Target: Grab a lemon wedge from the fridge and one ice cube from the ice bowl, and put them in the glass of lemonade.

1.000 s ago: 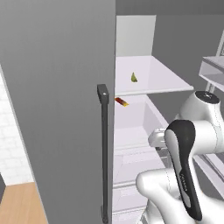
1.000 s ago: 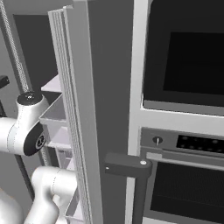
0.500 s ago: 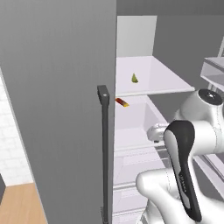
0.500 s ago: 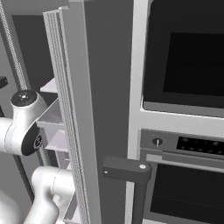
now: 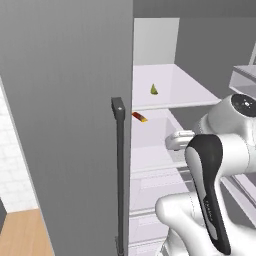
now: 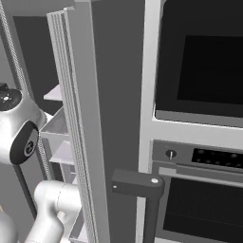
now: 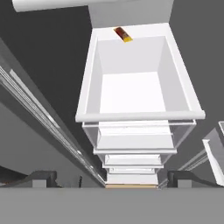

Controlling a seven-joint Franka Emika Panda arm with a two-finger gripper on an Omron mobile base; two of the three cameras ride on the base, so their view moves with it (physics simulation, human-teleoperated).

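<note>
While the gripper (image 7: 112, 181) gapes, the fridge (image 5: 65, 100) holds 1 lemon wedge (image 5: 154, 89).

This is a rendered home kitchen. A tall grey fridge (image 5: 65, 100) stands open, its door carrying a long dark vertical bar handle (image 5: 120, 170), and inside are white shelves (image 5: 175, 87) and clear drawers (image 7: 133, 133). A small green wedge of fruit (image 5: 154, 90) sits on an upper shelf, and a little red and yellow item (image 5: 139, 117) lies on the shelf below. Just beside the fridge, a black wall oven (image 6: 204, 71) with a control panel of knobs and buttons (image 6: 209, 156) is built into pale cabinetry. White tiled wall (image 5: 12, 165) and a strip of wooden floor (image 5: 22, 232) show at the left
</note>
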